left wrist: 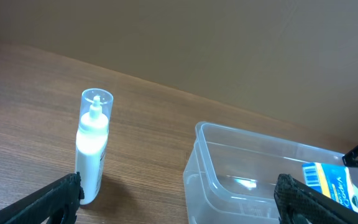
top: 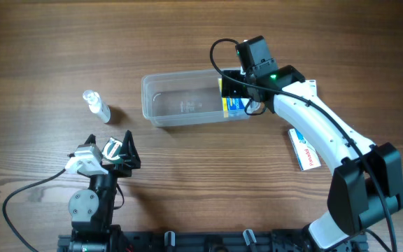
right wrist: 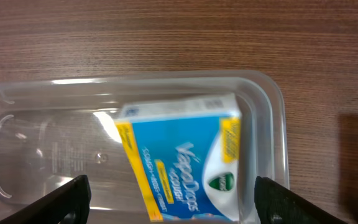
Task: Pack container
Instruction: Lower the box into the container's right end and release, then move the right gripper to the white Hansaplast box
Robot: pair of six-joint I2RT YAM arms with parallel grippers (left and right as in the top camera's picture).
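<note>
The clear plastic container (top: 180, 100) lies on the wood table; it also shows in the left wrist view (left wrist: 247, 168) and the right wrist view (right wrist: 36, 124). A blue and yellow VapoDrops box (right wrist: 182, 165) lies inside its right end, also seen from overhead (top: 234, 105) and in the left wrist view (left wrist: 328, 180). My right gripper (right wrist: 173, 199) hovers over that end, open, its fingers wide on either side of the box without touching it. My left gripper (left wrist: 179, 199) is open and empty near the table's front left (top: 117, 150).
A small white spray bottle with a clear cap (top: 97, 106) lies left of the container; it also shows in the left wrist view (left wrist: 92, 149). A white, blue and red box (top: 304, 148) lies at the right, beside my right arm. Another white box (top: 308, 85) peeks out behind that arm.
</note>
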